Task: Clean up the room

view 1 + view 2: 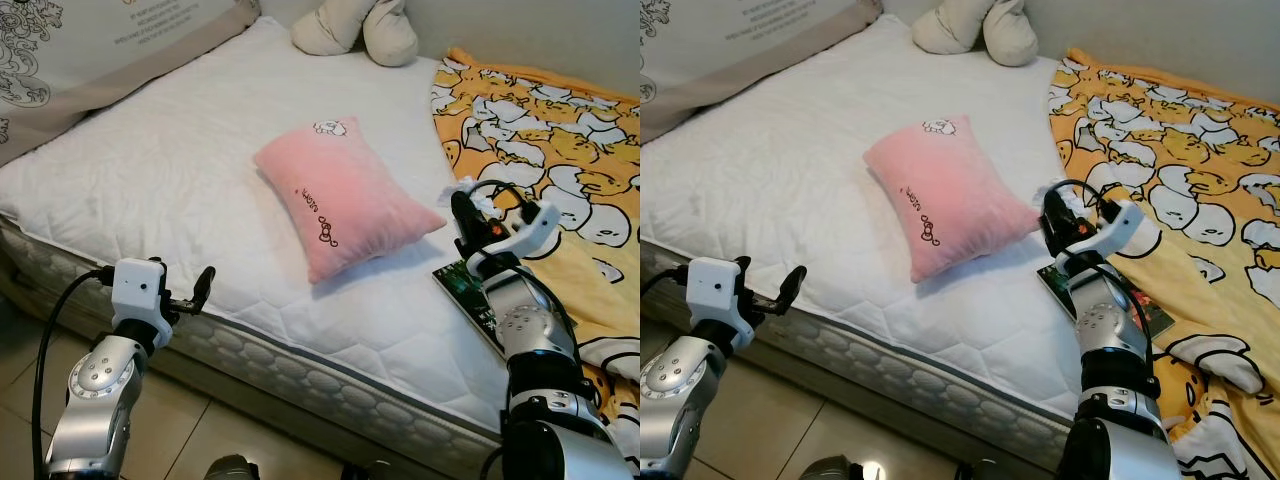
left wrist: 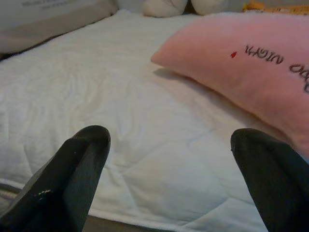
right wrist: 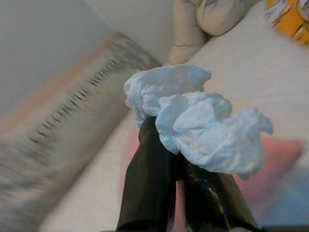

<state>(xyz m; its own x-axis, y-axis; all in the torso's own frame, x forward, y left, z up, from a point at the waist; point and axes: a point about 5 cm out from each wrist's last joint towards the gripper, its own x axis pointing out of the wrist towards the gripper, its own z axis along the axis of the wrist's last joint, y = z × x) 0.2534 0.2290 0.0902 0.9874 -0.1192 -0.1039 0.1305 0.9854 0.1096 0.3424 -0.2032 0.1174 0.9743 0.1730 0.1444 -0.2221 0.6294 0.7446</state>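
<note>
Right end effector (image 3: 179,159) clenched on crumpled tissue (image 3: 193,123), held above bed (image 1: 180,180) beside pink pillow (image 1: 340,195). Left end effector (image 2: 169,179) released, idle at mattress edge. Keep pinch firm, carry level to bin; tissue light, slips easily.

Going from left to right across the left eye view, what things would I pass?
Patterned beige pillow → left gripper, fingers open, at the bed's edge → pink pillow → right gripper, fingers shut on a crumpled white tissue → yellow cartoon blanket.
</note>
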